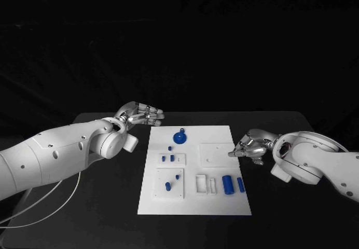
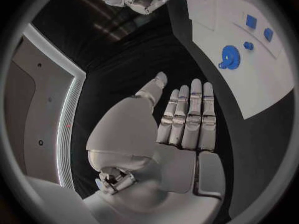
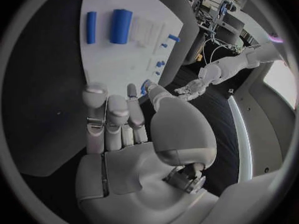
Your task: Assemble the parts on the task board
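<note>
Robot arms in white reach in from both sides of a black counter (image 1: 97, 207), where a flat white rectangular task board (image 1: 224, 202) lies in the middle. Left silver hand (image 1: 140, 115) hovers just beyond the board's far left corner, fingers straight and side by side, holding nothing; its wrist view shows the same flat, empty palm (image 2: 187, 119). Right silver hand (image 1: 250, 148) sits at the board's right edge, about halfway along, fingers loosely curved with nothing between them, and its wrist view shows them curled and empty (image 3: 115, 119).

On the board, a round blue gear-like part (image 1: 180, 137) lies near the far end. Several small blue pegs (image 1: 169, 157) stand in a raised white block toward the left side. Near the right front, a thick blue cylinder (image 1: 227, 184) and a thinner blue cylinder (image 1: 240, 184) lie side by side, close but apart.
</note>
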Controlling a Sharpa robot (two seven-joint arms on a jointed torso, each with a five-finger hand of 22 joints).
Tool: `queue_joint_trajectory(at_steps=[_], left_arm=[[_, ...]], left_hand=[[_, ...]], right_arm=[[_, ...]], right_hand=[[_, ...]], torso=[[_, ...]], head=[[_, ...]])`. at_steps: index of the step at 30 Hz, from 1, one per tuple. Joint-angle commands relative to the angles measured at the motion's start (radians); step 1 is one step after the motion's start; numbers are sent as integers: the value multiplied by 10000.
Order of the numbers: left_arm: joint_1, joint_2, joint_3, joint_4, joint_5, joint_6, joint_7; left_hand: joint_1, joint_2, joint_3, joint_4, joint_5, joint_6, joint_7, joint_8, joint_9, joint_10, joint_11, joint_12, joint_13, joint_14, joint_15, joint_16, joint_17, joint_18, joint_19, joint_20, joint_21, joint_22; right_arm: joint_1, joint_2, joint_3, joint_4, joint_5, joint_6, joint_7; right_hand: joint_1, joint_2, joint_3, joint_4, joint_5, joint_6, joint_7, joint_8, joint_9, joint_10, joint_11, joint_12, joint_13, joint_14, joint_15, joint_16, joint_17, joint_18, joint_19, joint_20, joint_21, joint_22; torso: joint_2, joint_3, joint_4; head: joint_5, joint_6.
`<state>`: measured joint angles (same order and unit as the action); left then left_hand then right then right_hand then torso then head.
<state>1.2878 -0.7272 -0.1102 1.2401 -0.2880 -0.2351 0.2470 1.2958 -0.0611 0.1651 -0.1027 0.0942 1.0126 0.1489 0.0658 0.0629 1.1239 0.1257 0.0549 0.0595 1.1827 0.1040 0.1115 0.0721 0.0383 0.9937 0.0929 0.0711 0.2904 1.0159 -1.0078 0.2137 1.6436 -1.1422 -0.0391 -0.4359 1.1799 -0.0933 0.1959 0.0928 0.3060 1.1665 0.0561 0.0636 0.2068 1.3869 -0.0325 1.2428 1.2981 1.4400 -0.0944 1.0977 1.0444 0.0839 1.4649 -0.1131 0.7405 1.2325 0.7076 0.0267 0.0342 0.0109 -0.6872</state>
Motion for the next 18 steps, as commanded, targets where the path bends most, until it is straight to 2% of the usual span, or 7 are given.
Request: queue_joint_trajectory(at_steps=[1, 4, 9, 10, 12, 15, 18], left_arm=[[-11, -98, 2, 172, 192, -127, 364], [-24, -187, 0, 255, 368, -160, 466], [-48, -299, -1, 342, 683, -58, 696], [-55, -314, -2, 357, 726, -30, 741], [-65, -339, -2, 386, 795, 32, 812], [-77, -363, -3, 422, 855, 119, 882], [-88, -375, -4, 452, 888, 222, 938]], left_hand=[[-116, 66, -1472, 684, -230, 31, -107, 15, 13, 315, -61, 44, 15, 9, 8, 105, 21, -107, 138, -21, -17, -324], [105, 171, -2121, 983, -221, -27, -133, 17, 16, 338, -68, 59, 21, 5, 4, 161, 20, -127, 217, -32, -4, -694], [162, 200, -2258, 1131, -232, -86, -127, 16, 12, 160, -33, 62, 23, -45, 36, 86, 13, -122, 275, 1, 19, -1249], [137, 189, -2261, 1156, -238, -124, -126, 9, 12, 108, -34, 55, 20, -60, 46, 51, 11, -119, 274, 9, 21, -1316], [88, 170, -2265, 1197, -251, -173, -149, 5, 9, 19, -41, 53, 19, -129, 78, -49, 0, -108, 264, 34, 22, -1383], [50, 128, -2225, 1270, -251, -237, -159, 5, 7, -119, -45, 48, 18, -210, 154, -360, 3, -37, 251, 107, 34, -1542], [-59, 13, -2169, 1412, -249, -335, -194, 12, 9, -224, -72, 44, 17, -278, 195, -444, 5, 30, 240, 164, 42, -1630]], right_arm=[[9, -87, -91, 20, 656, 1333, -1821], [19, -132, -208, 28, 1011, 1669, -2357], [26, -126, -370, 104, 1222, 2085, -2884], [27, -114, -401, 121, 1211, 2146, -2953], [28, -78, -484, 152, 1115, 2211, -3049], [29, -7, -583, 188, 809, 2211, -3121], [30, 88, -668, 233, 485, 2205, -3165]], right_hand=[[-254, -168, -34, 189, -18, -213, 55, 9, 119, 240, 84, 342, 402, 62, 0, 94, 159, -40, 487, -47, 165, 155], [-482, 51, -387, 75, 106, -434, 103, 2, 274, 290, 127, 370, 564, 70, 38, 109, 250, -9, 474, -2, 218, 283], [-613, 90, -447, 46, 24, -587, 148, -5, 331, 315, 159, 314, 656, 82, 60, 86, 295, 17, 467, 24, 129, 346], [-631, 93, -450, 51, 11, -618, 158, -5, 327, 318, 166, 307, 667, 85, 65, 87, 303, 19, 469, 29, 122, 356], [-704, 76, -471, 95, -125, -700, 184, -7, 307, 316, 184, 283, 679, 86, 73, 84, 313, 27, 469, 36, 105, 373], [-758, 33, -470, 173, -312, -757, 199, -6, 293, 318, 195, 269, 696, 87, 79, 80, 323, 35, 474, 44, 92, 392], [-787, -286, -307, 546, -941, -841, 220, 4, 259, 318, 220, 227, 711, 88, 94, 42, 308, 43, 468, 62, 18, 410]], torso=[[-13, -36, 13], [-37, -69, 4], [-60, -99, -6], [-59, -94, 1], [-71, -116, 6], [-60, -121, 4], [-51, -107, 13]], head=[[-120, -28], [-168, -70], [-212, -110], [-235, -109], [-259, -122], [-282, -146], [-291, -158]])
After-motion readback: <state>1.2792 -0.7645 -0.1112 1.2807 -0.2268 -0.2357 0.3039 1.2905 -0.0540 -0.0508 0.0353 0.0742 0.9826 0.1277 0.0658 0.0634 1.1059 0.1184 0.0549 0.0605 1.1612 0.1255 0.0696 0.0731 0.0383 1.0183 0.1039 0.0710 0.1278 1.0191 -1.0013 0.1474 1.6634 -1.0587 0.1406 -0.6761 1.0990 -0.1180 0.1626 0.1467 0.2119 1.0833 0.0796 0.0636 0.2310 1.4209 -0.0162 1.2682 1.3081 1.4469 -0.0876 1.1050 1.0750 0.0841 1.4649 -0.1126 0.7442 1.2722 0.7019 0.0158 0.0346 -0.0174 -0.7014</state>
